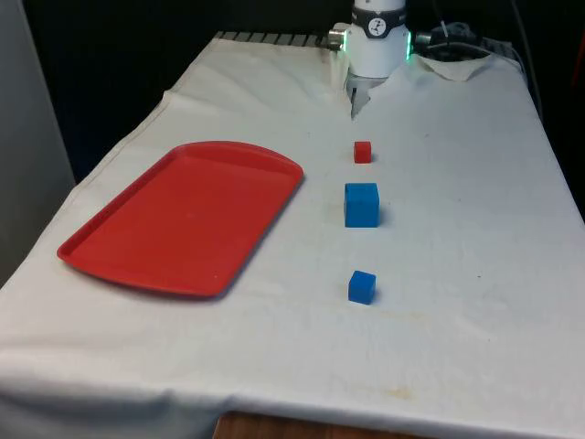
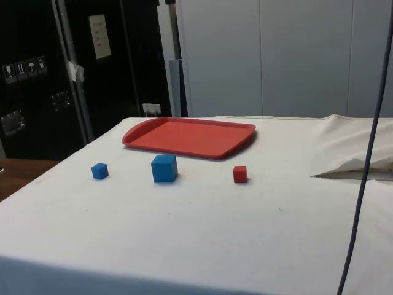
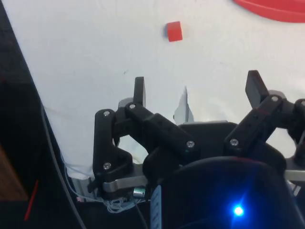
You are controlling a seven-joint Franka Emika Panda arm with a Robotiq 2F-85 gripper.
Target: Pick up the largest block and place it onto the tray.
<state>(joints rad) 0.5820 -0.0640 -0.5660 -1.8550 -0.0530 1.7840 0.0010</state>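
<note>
Blocks sit in a row on the white-clothed counter [image 1: 457, 274], three of them: a small red block [image 1: 363, 152] nearest the robot, the large blue block [image 1: 362, 204] in the middle, a small blue block [image 1: 362, 286] at the near end. Large blue block is the target; it stands square on the cloth, apart from both neighbours, well to the front view's right of the red tray [image 1: 183, 218], which lies flat. Judged handling: rigid cube, probably light, flat smooth faces, not fragile; could slip if pinched on an edge or corner. Best hold looks to be across two opposite side faces, fingers coming straight down, low enough on the faces to seat it. Gripper [image 3: 198, 93] hangs above the cloth at the robot's end, fingers spread wide and grasping nothing. Wrist view gives the finger spread plainly, with the red block and a sliver of tray rim beyond. Side view gives the row in profile, showing the gaps between blocks and the tray's raised lip behind them. Front view shows the row's line relative to the tray.
</note>
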